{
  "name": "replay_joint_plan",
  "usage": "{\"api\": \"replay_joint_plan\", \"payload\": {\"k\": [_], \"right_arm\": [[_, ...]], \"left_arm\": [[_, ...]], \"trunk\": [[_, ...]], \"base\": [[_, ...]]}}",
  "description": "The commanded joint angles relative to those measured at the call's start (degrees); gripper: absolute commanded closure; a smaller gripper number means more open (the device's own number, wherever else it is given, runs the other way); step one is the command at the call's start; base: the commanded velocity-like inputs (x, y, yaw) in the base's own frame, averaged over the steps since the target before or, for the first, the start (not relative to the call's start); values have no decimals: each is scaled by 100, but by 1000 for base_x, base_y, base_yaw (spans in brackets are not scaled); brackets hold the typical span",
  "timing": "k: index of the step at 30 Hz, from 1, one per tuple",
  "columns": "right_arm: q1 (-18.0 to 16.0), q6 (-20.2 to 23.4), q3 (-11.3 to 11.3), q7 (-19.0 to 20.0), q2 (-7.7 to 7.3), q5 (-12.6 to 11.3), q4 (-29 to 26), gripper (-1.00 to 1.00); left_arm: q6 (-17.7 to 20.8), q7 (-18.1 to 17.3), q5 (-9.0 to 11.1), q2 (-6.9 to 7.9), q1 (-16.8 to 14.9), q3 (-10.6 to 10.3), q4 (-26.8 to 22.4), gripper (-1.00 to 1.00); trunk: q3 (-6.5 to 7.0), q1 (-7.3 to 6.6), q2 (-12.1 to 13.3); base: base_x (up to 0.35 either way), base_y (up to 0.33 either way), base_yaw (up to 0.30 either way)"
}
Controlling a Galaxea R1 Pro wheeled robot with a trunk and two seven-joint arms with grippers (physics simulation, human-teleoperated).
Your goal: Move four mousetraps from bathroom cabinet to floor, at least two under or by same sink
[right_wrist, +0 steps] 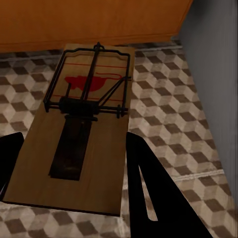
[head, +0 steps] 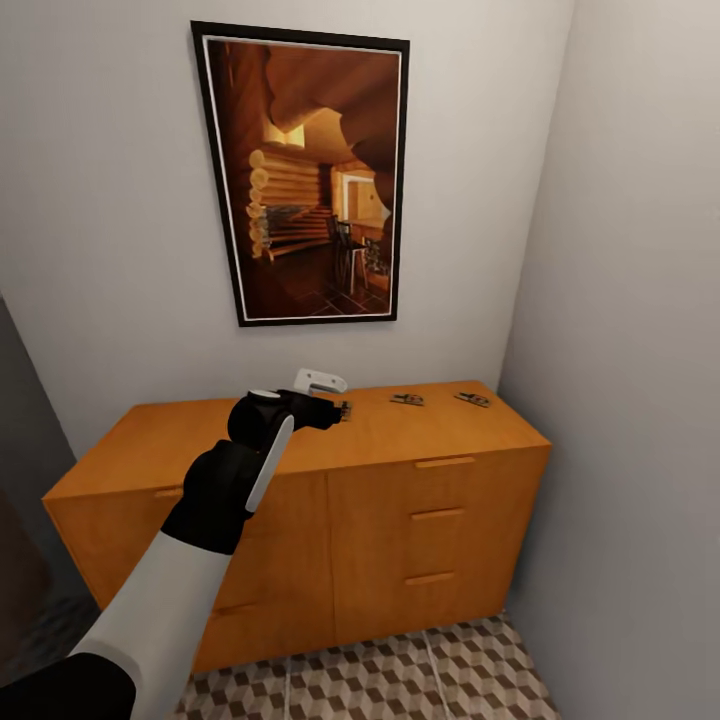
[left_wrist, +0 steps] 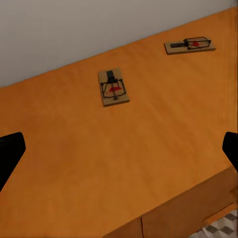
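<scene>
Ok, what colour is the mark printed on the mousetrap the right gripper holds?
Red, on the mousetrap; clearest in the right wrist view.

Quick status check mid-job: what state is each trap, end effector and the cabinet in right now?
Left end effector: open, over the cabinet top, empty.
Right end effector: shut on a mousetrap, above the floor.
Two mousetraps: flat on the cabinet top.
Cabinet: drawers closed.
</scene>
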Motion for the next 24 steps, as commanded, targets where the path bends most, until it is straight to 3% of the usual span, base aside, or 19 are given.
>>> {"api": "replay_joint_plan", "payload": {"k": [1, 24], "right_arm": [[-4, -15, -49, 23, 0, 36, 5, 100], [-4, 176, -49, 32, 9, 36, 3, 100]], "left_arm": [[26, 18, 15, -2, -2, -3, -5, -100], [26, 18, 16, 5, 10, 11, 42, -100]], "trunk": [[-6, 0, -4], [-38, 0, -4]], "base": [[0, -237, 0], [7, -32, 0]]}}
